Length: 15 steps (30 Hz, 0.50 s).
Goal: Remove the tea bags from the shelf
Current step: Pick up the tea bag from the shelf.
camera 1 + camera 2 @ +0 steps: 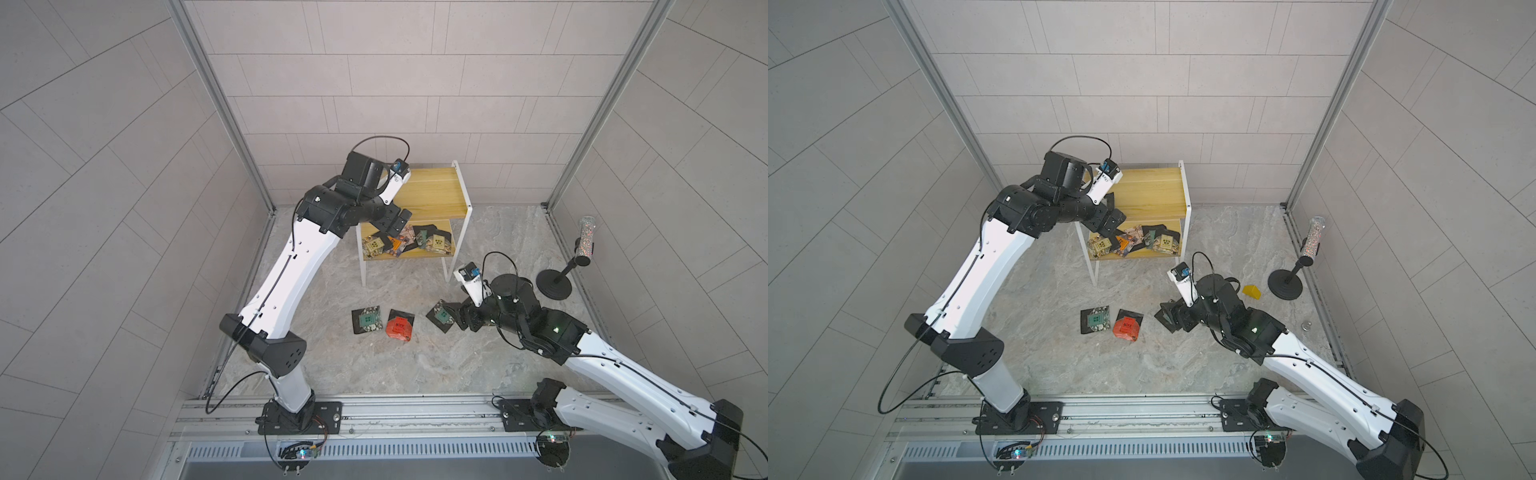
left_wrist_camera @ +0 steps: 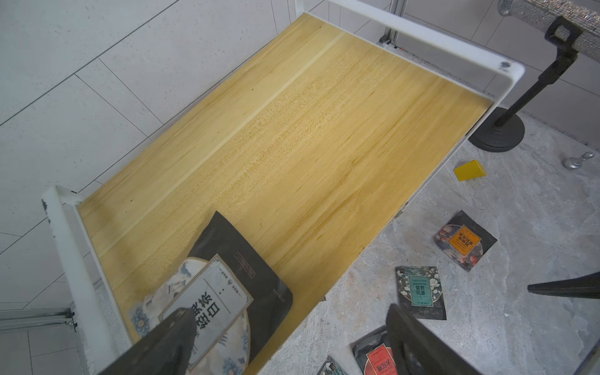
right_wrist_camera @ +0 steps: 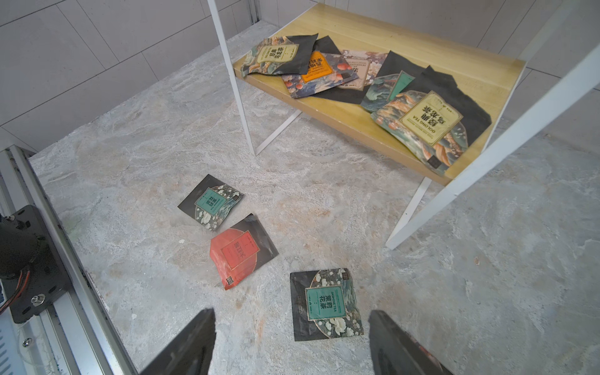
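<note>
Shelf (image 1: 440,195) stands far centre against the back wall. Left gripper (image 2: 289,310) is over the near-left corner of the top board (image 2: 292,146), jaws spread wide, nothing pinched. One finger (image 2: 162,344) overlaps a white-label bag (image 2: 224,285) lying flat on that corner, can't tell if it touches. The other finger hangs past the board's near edge, above the floor. The arm hides that bag in both top views. Lower board (image 3: 454,55) carries a loose overlapping heap of tea bags, five faces showing, left to right: tan-label bag (image 3: 279,53), orange-label bag (image 3: 318,66), pale-label bag (image 3: 355,69), half-covered teal bag (image 3: 397,84), and oolong bag (image 3: 428,118) on top at the right end. Four more lie flat on the marble floor (image 1: 374,374) nearer than the shelf, in a rough row: left teal bag (image 1: 365,321), red bag (image 1: 400,325) just beside it, right teal bag (image 3: 326,305) a bit apart, another orange-label bag to its right. Right gripper (image 3: 292,344) is low over the floor at the right teal bag, jaws well apart. The bag lies flat just ahead of the fingertips, within the gap's width, not gripped. Further right: yellow wedge (image 1: 1252,291), then a black stand (image 1: 555,282) with a glitter cylinder near the right wall.
</note>
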Tool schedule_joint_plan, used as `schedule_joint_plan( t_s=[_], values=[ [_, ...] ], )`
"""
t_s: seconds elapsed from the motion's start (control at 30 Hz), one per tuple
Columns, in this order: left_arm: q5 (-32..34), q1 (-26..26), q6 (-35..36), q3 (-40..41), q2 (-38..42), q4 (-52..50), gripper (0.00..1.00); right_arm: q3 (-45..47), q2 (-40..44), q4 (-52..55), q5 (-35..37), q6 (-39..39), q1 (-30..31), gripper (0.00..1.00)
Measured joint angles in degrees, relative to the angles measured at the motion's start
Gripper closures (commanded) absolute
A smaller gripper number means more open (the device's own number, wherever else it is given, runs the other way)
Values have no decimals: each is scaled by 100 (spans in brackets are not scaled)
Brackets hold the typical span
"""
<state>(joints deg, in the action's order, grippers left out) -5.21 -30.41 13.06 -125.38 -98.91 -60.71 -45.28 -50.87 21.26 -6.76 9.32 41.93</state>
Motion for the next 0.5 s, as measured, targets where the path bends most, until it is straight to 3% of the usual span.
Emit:
schedule_joint_plan(
  t_s=[0.27,0.5],
  values=[
    [326,-70,245,404,-13,2,0,42,-2,-11,-120,-2,0,23],
    [446,-127,348,616,-13,120,9,42,-7,-44,-142,-2,0,23]
  ],
)
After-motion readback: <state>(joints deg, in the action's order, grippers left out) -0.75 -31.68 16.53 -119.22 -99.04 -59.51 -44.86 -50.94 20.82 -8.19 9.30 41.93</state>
